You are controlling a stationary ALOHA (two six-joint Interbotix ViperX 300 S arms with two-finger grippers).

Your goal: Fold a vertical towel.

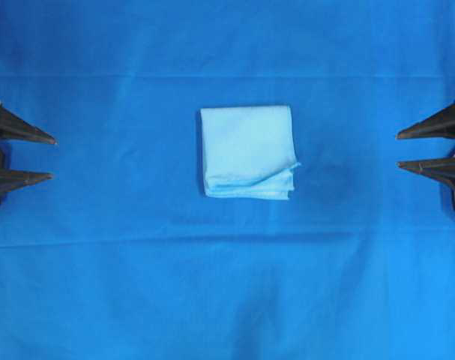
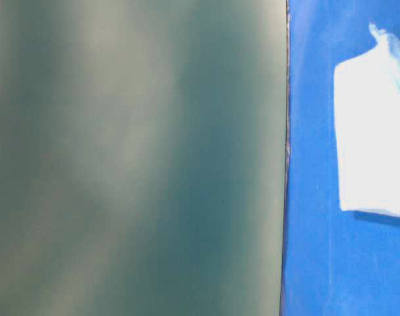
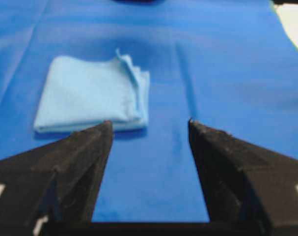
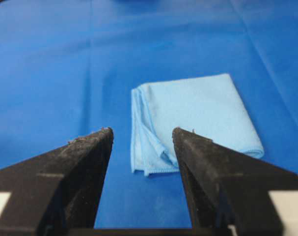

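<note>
The towel [image 1: 246,151] is a light sky-blue cloth folded into a layered square, lying flat in the middle of the royal-blue sheet [image 1: 227,285]. Its loose stitched edges are stacked along its near side. It also shows in the table-level view [image 2: 372,131], the left wrist view [image 3: 92,94] and the right wrist view [image 4: 195,118]. My left gripper [image 1: 53,158] is open and empty at the left edge, far from the towel. My right gripper [image 1: 398,150] is open and empty at the right edge, also far from it.
The royal-blue sheet covers the whole table, with faint creases across it. A blurred grey-green surface [image 2: 134,158] fills most of the table-level view and hides the scene behind it.
</note>
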